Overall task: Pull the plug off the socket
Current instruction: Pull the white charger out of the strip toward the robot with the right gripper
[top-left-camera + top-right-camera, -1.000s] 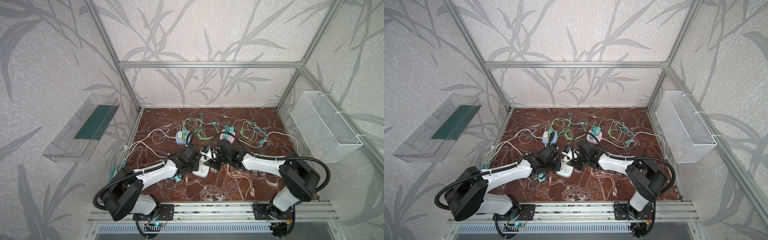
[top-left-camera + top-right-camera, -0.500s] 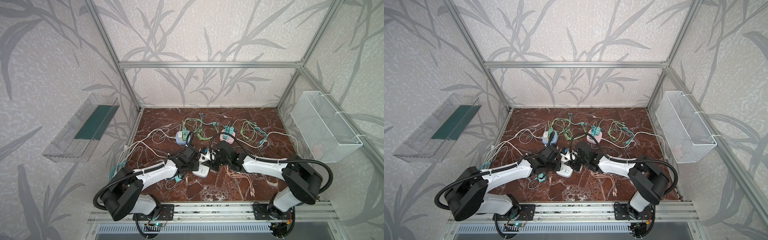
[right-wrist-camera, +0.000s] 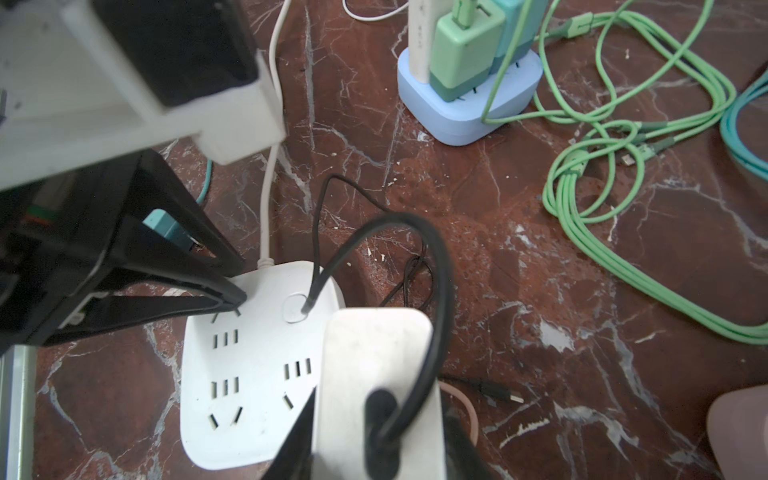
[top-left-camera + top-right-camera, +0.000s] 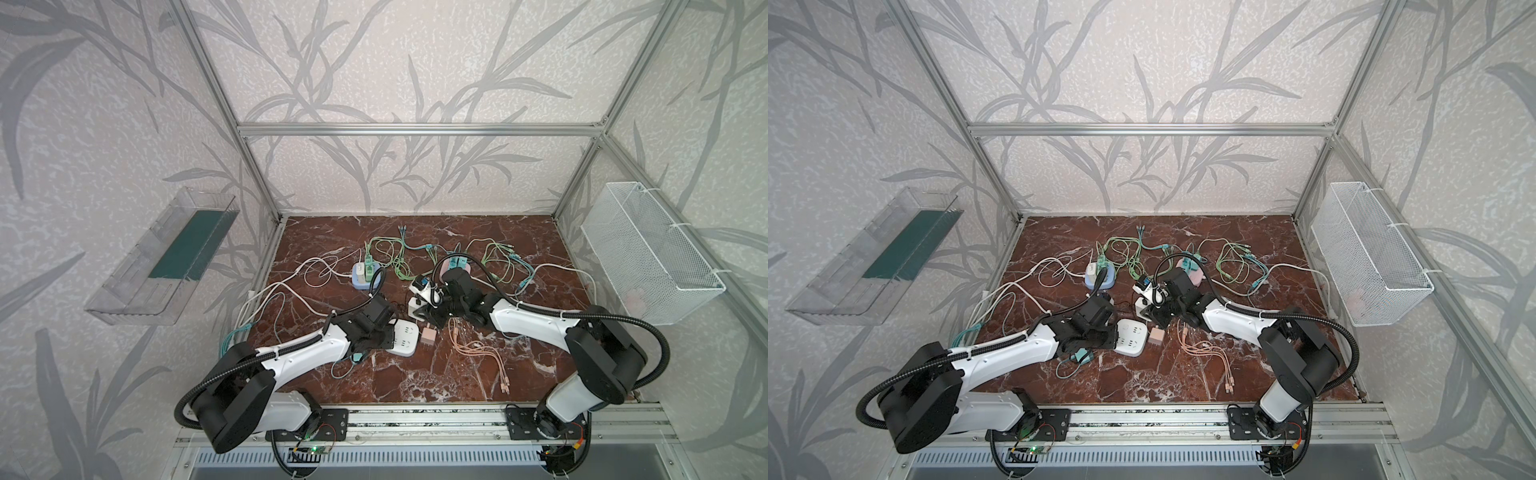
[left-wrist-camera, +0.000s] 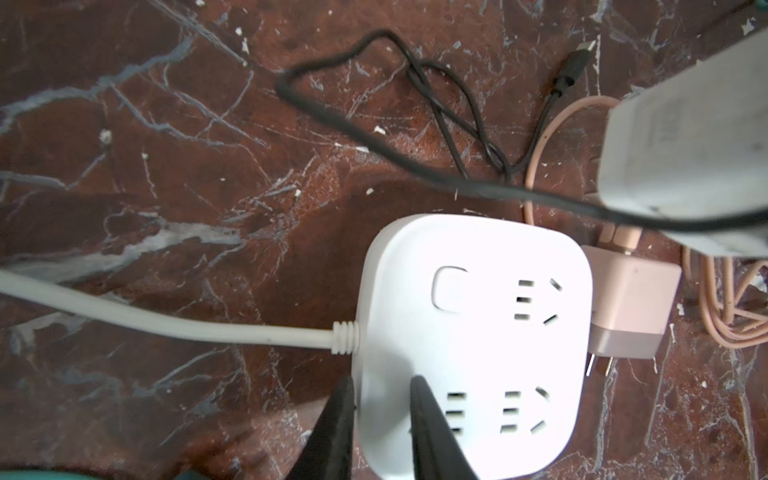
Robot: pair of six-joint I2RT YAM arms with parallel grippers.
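The white socket [image 4: 405, 338] [image 5: 478, 340] lies flat on the marble floor, all its slots bare. My left gripper [image 4: 388, 336] [image 5: 382, 382] is shut on the socket's edge near its white cord. My right gripper [image 4: 432, 316] [image 3: 378, 440] is shut on the white plug [image 3: 374, 353] [image 4: 415, 309], which trails a looping black cable [image 5: 415, 166]. The plug [image 5: 685, 145] hangs above and beside the socket [image 3: 249, 374], clear of it. In the right wrist view the left gripper's fingertips [image 3: 237, 299] rest on the socket's corner.
A pink adapter [image 4: 428, 334] [image 5: 631, 307] with a peach cable [image 4: 478, 349] lies against the socket. Further back stand a blue power cube [image 4: 365, 276] [image 3: 469, 95] and a pink one [image 4: 457, 264], amid green cables [image 3: 623, 187]. A wire basket [image 4: 648, 257] hangs on the right wall.
My right gripper with the white plug has shifted slightly back and away from the socket. The left gripper has stayed on the socket.
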